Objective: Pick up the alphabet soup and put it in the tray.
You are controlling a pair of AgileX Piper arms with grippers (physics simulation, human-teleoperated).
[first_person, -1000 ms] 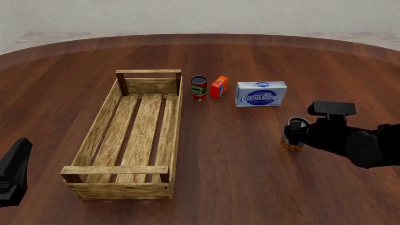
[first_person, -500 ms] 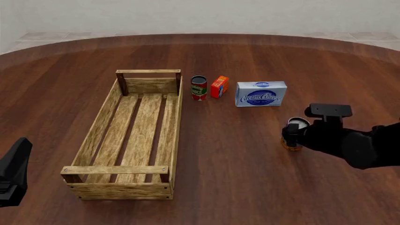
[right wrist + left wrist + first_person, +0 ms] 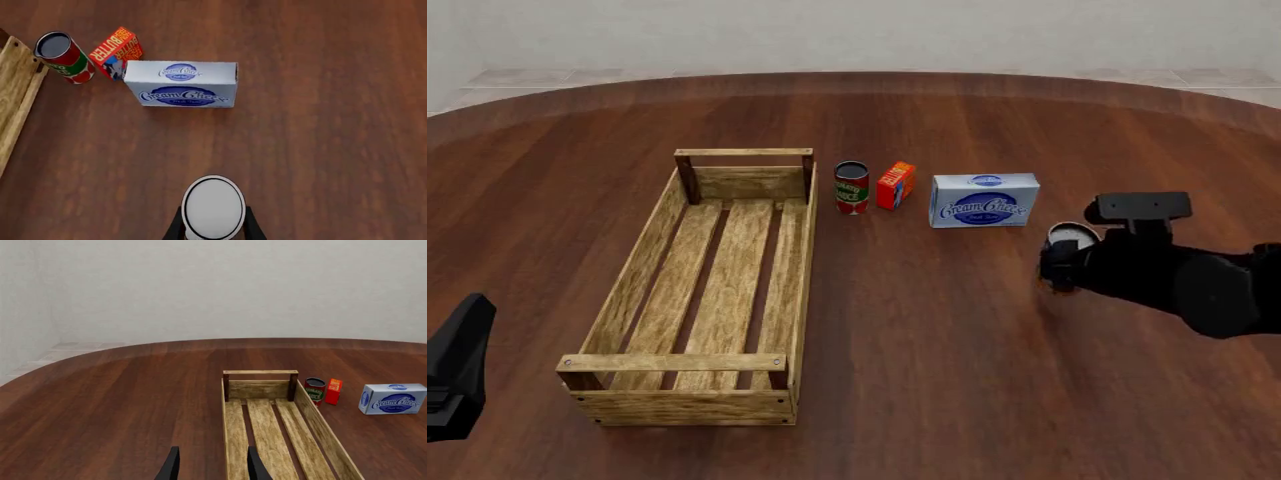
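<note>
Right of the cream cheese box (image 3: 985, 200), we see our right gripper (image 3: 213, 227) clamped around the soup (image 3: 213, 207) (apparently lifted off the table (image 3: 961, 340)), tray (image 3: 641, 290) well to the left, left gripper (image 3: 212, 465) parted, holding nothing.

The tray (image 3: 714, 290) is the landmark, lying lengthwise on the table (image 3: 934, 360). Just right of its far end stands the tomato sauce can (image 3: 851, 187); right of that the butter box (image 3: 894, 185), then the cream cheese box (image 3: 984, 200) — a row. Farther right and nearer, the alphabet soup (image 3: 1072, 238) sits between the right gripper (image 3: 1062, 262) fingers — well apart from the tray.
</note>
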